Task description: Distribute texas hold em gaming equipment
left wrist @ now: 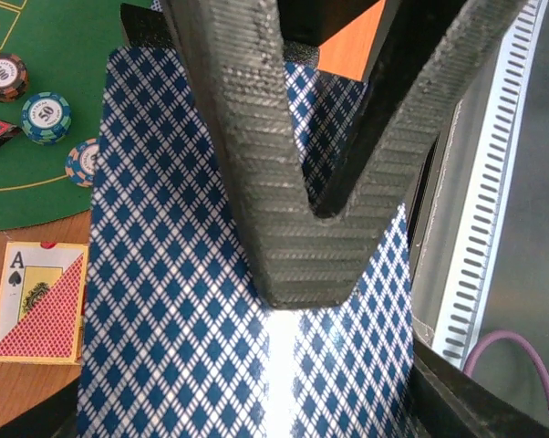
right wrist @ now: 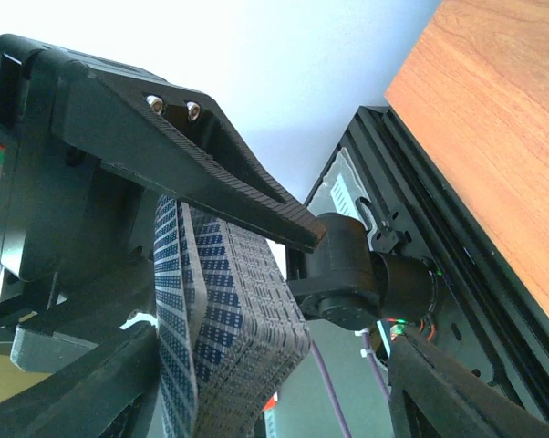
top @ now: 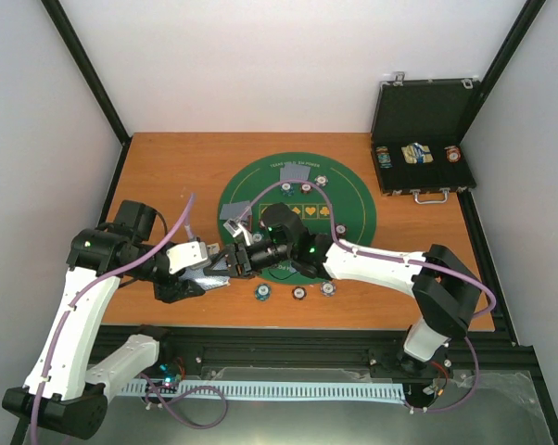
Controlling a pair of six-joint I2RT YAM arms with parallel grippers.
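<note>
My left gripper [top: 205, 266] is shut on a deck of blue diamond-backed playing cards [left wrist: 174, 301] and holds it above the table's near edge, left of the green mat [top: 353, 209]. My right gripper [top: 233, 260] faces it with jaws apart around the deck's end. One of its fingers [left wrist: 256, 164] lies on the top card. In the right wrist view the deck [right wrist: 233, 310] bends, and one card stands off at its left. Striped chips [top: 299, 293] lie along the mat's near rim, with others [top: 322, 181] and grey-backed cards [top: 234, 212] further back.
The open black case [top: 423, 139] stands at the back right with chips and cards inside. An ace-of-spades card box [left wrist: 37, 301] lies on the wood beside the mat. Three chips [left wrist: 45, 117] sit close to the deck. The metal frame rail [top: 288, 345] runs along the near edge.
</note>
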